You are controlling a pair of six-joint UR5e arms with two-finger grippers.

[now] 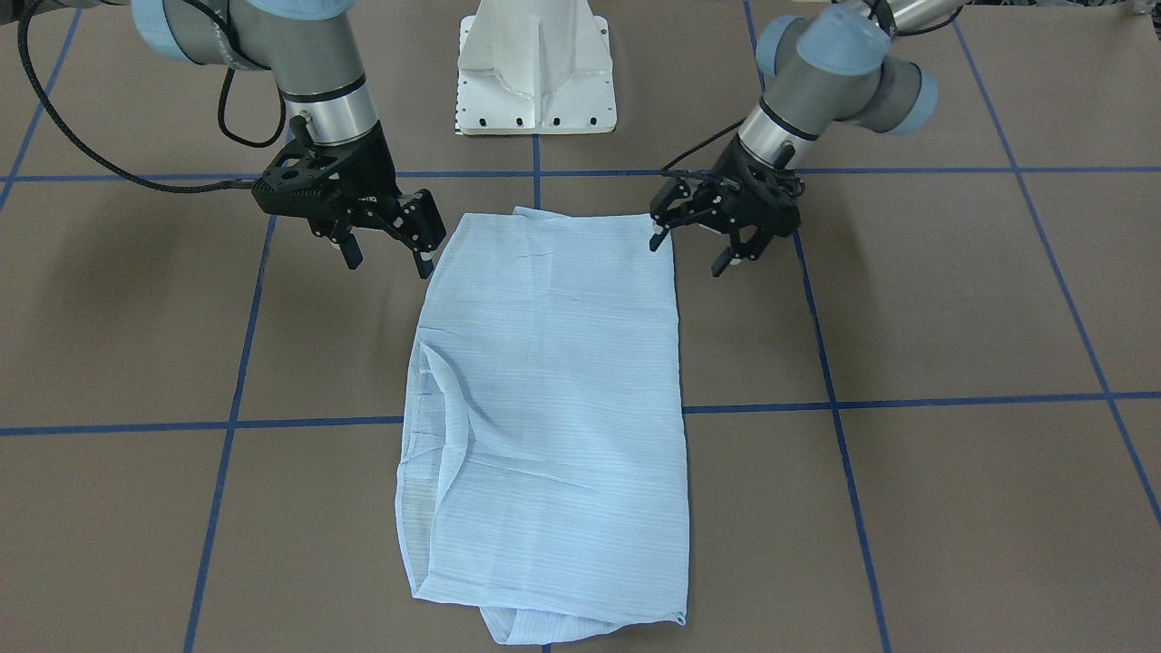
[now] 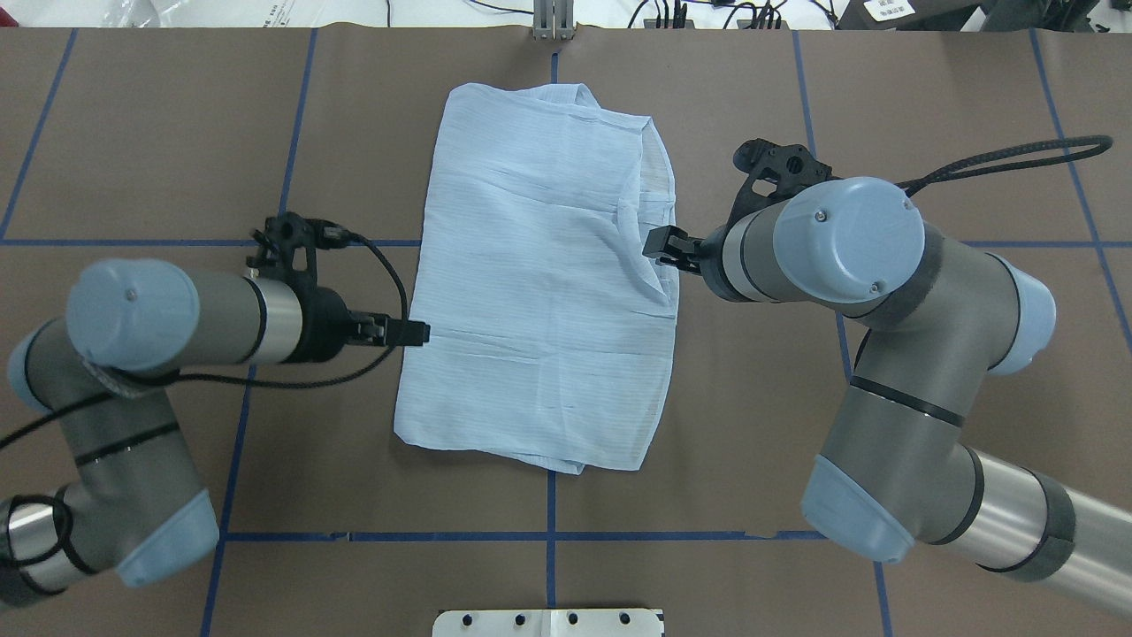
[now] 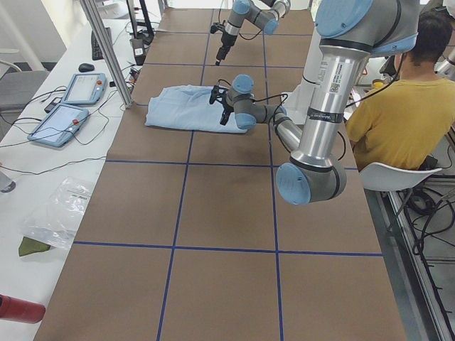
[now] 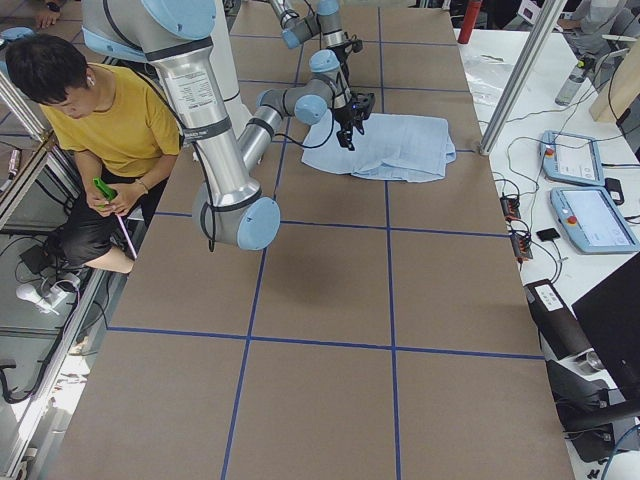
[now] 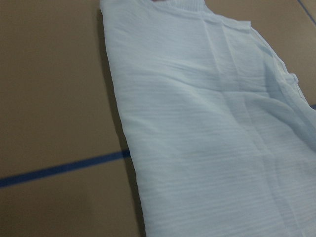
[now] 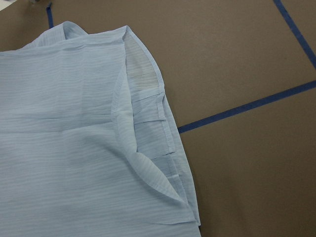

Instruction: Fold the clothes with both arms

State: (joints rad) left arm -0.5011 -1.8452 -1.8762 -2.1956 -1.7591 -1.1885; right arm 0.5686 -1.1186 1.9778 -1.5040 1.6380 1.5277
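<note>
You had the shirt point(image 1: 553, 390) lying flat in the middle of the table point(image 1: 952, 299), folded to a long narrow panel running away from the robot. It was pale blue with fine stripes, thin enough for the layers beneath to show through.

It looked light and limp to me. That cloth would sag from any single pinch, and the stacked layers would slide on each other. I judged the two corners of the end nearest the robot to be your best holds, with each pinch going through every layer.

The left arm point(image 1: 843, 68) hung at one of those corners, its jaws wide and empty, one fingertip right at the shirt's edge. The right arm point(image 1: 308, 54) hovered just beside the opposite edge, its jaws also wide with nothing in them.

Along the robot's right side the top layer curled back and showed pleated cloth underneath. You would have had to catch that loose flap too. At the far end, a bunched fold poked out past the panel.
</note>
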